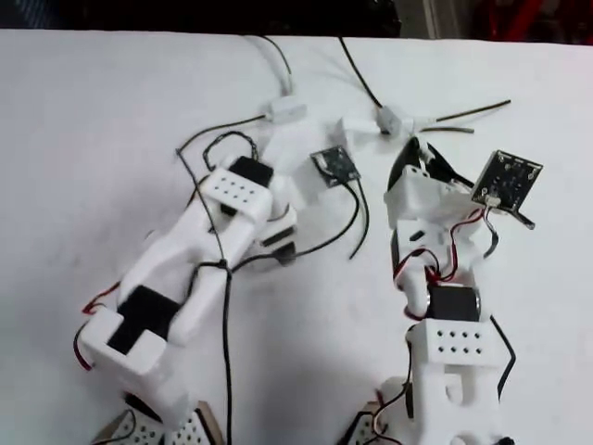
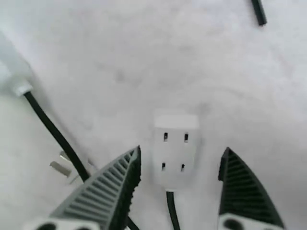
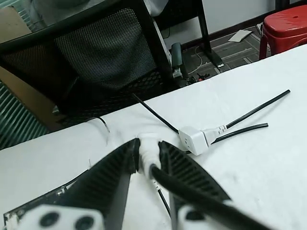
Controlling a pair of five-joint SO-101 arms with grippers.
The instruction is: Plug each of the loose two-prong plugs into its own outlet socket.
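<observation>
A white outlet socket (image 2: 175, 153) lies on the table (image 2: 144, 57) between the left arm's wide-open, empty jaws, a loose two-prong plug (image 2: 61, 166) just beside. The right arm's jaws are closed on what we take for another white plug (image 3: 146, 147), near a second socket (image 3: 193, 139).
</observation>
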